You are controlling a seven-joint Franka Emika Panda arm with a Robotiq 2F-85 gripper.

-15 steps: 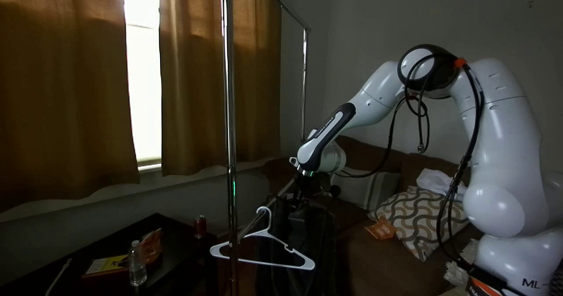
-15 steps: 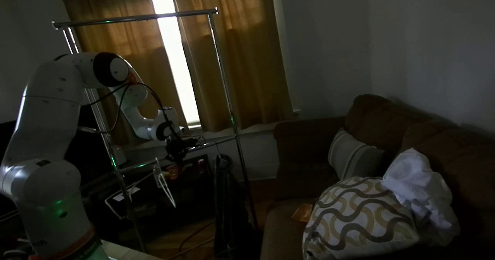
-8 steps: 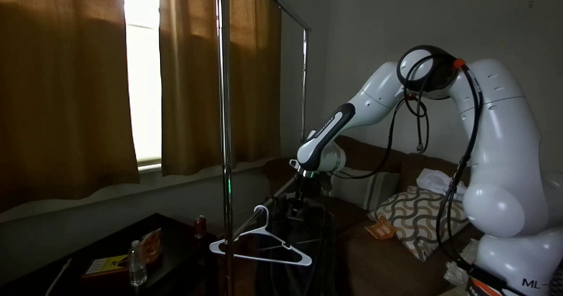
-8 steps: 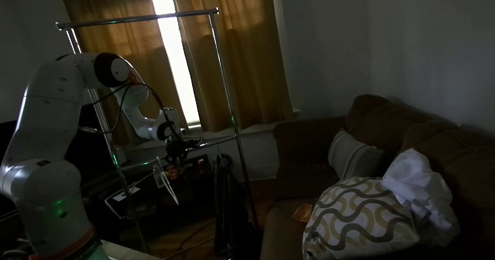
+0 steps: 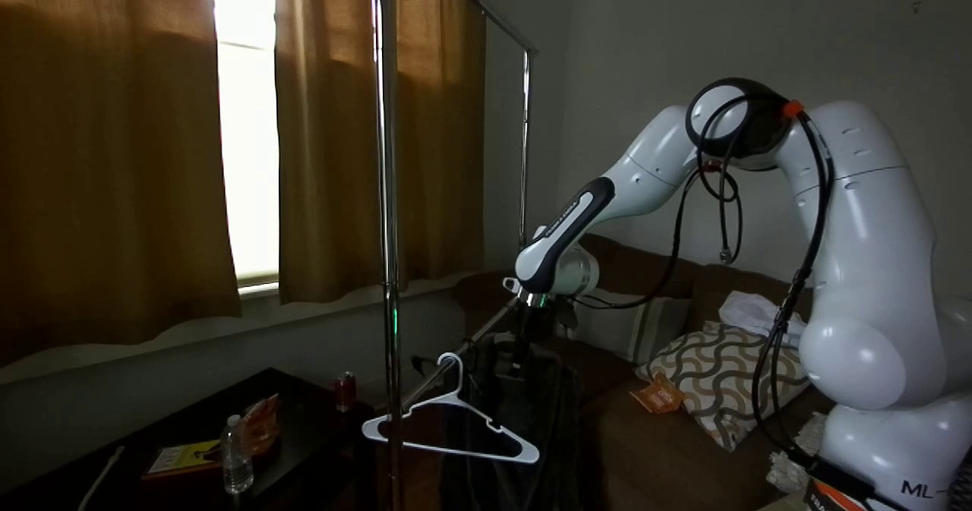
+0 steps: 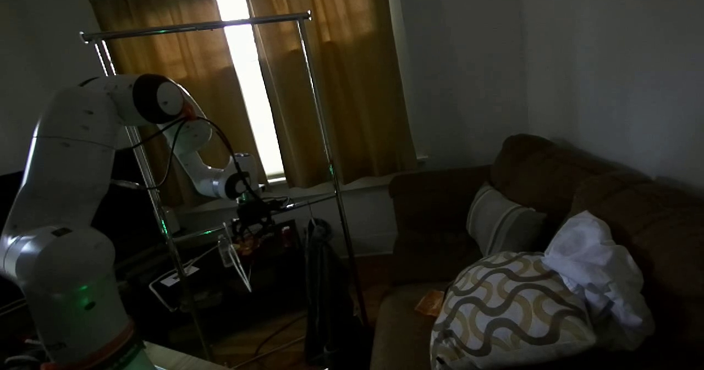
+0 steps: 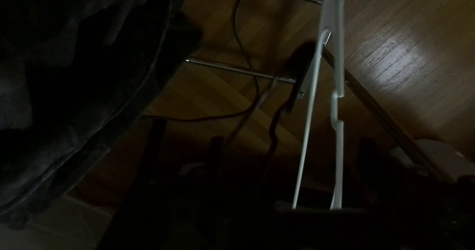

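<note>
Apparently empty, the gripper (image 5: 519, 361) hung wide-fingered between a white hanger (image 5: 453, 399) on the rail (image 5: 497, 317) and a dark garment (image 5: 547, 420), where any sideways swing risked knocking the hanger loose.

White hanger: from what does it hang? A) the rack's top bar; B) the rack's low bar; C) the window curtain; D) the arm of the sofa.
B: in an exterior view, the hook of the white hanger loops over the low bar.
</note>
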